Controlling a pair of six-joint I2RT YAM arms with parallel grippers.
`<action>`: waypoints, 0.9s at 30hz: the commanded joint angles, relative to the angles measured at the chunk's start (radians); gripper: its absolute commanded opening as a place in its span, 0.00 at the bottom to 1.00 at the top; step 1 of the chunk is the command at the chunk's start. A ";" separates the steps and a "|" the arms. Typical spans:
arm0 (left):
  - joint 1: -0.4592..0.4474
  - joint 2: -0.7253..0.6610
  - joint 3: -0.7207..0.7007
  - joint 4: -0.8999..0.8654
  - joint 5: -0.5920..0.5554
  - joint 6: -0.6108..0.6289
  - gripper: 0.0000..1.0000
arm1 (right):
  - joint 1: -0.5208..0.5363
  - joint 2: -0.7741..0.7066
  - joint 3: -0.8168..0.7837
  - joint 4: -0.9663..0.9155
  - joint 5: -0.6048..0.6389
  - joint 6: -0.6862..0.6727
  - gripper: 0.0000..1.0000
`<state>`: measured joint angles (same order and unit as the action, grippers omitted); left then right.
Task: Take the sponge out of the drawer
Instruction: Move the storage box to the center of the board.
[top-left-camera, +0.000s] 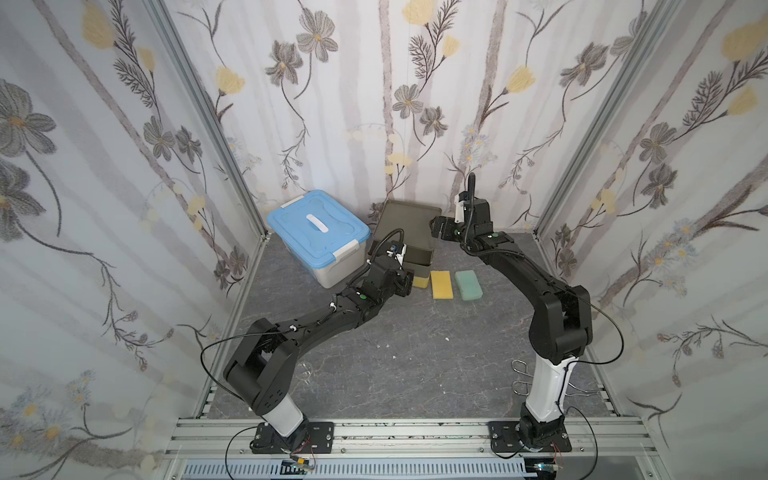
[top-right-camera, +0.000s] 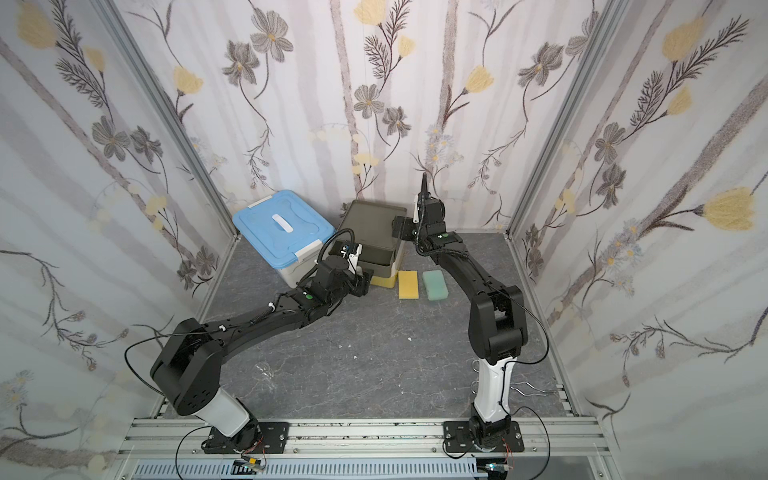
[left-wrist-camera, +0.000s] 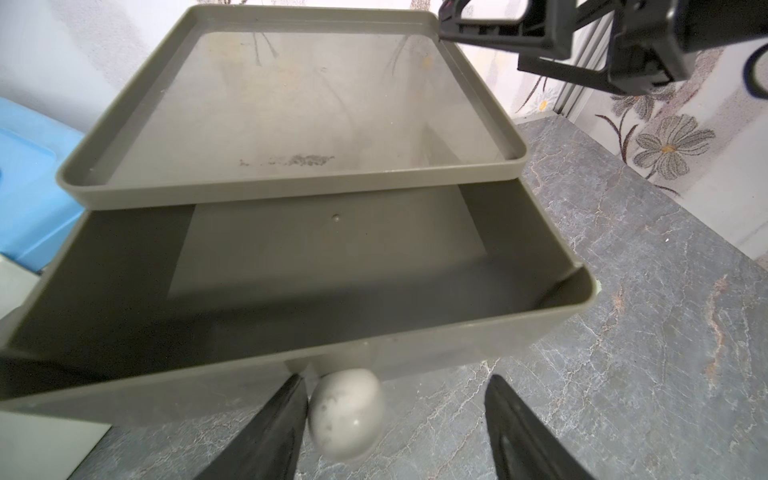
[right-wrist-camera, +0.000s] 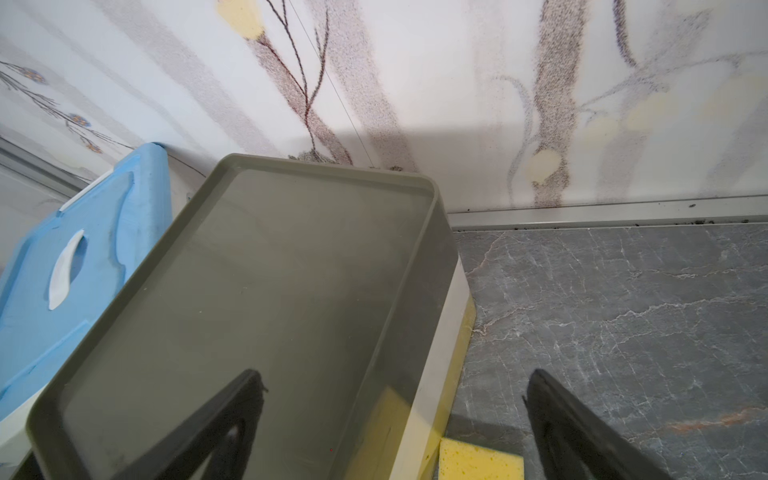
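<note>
Left wrist: left end effector (left-wrist-camera: 395, 378) open astride drawer knob (left-wrist-camera: 345, 415); right end effector (right-wrist-camera: 395, 374) open. No sponge visible in the drawer; expect soft, light. Pinch its narrow sides.

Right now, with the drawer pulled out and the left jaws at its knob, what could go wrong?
The left jaws stand open around the knob, which sits off-centre between them; a pull could slip off. The right jaws straddle the top tray rim, so lowering could strike it. The drawer looks empty where visible, while a yellow sponge and green sponge lie outside; reaching in may find nothing.
</note>
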<state>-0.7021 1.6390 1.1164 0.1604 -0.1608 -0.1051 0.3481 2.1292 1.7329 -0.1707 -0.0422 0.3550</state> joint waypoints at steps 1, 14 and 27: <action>0.009 0.031 0.042 0.045 0.024 0.028 0.70 | 0.013 0.034 0.039 -0.060 0.042 -0.010 0.99; 0.036 0.128 0.161 0.040 0.060 0.037 0.69 | 0.045 0.028 -0.027 -0.122 -0.006 -0.093 0.97; 0.059 0.120 0.163 0.050 0.025 0.053 0.69 | 0.084 -0.088 -0.222 -0.128 -0.004 -0.112 0.96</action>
<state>-0.6472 1.7657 1.2789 0.1669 -0.1184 -0.0750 0.4316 2.0487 1.5593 -0.1429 -0.0750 0.2779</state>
